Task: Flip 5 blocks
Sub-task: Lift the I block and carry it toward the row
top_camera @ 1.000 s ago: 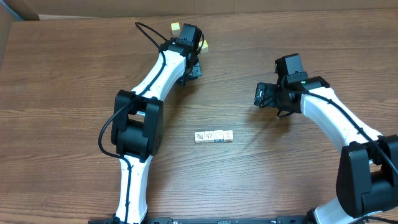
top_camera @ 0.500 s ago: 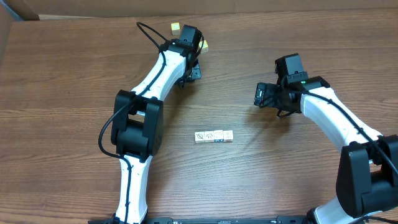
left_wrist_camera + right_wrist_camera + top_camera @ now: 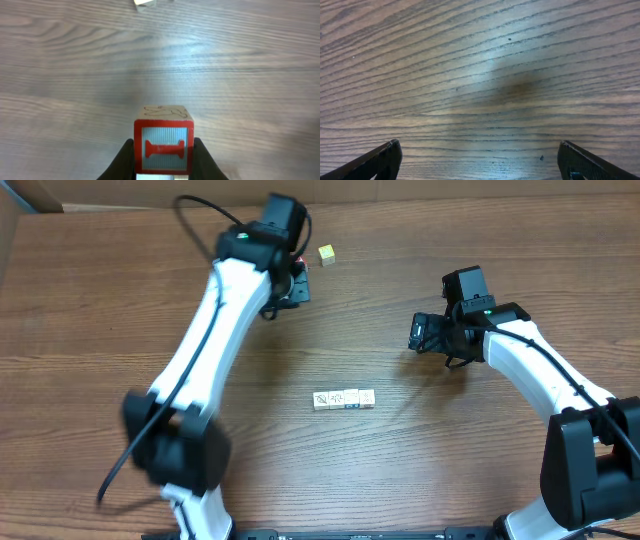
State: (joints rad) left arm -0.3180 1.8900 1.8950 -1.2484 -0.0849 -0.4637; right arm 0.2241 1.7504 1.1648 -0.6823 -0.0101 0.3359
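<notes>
The left gripper (image 3: 163,165) is clamped on a red-bordered block (image 3: 163,150), up and left of the row (image 3: 343,398) of four pale blocks. The right gripper (image 3: 481,161) hangs spread wide and empty, up and right of the row. The block looks light, rigid and smooth, so pinch opposite flat faces, centred.

The left arm (image 3: 200,350) is smeared from elbow to base. From overhead its wrist covers the left gripper (image 3: 163,159). In the wrist view the fingers (image 3: 119,162) and the red-bordered block (image 3: 163,150) between them run off the bottom edge, its top drawing too faint to read. A pale cube (image 3: 144,2) is clipped by the top edge. The row of blocks (image 3: 343,398) mid-table is too small to read. Of the right gripper (image 3: 479,152) only two tips show, cut at the corners.
</notes>
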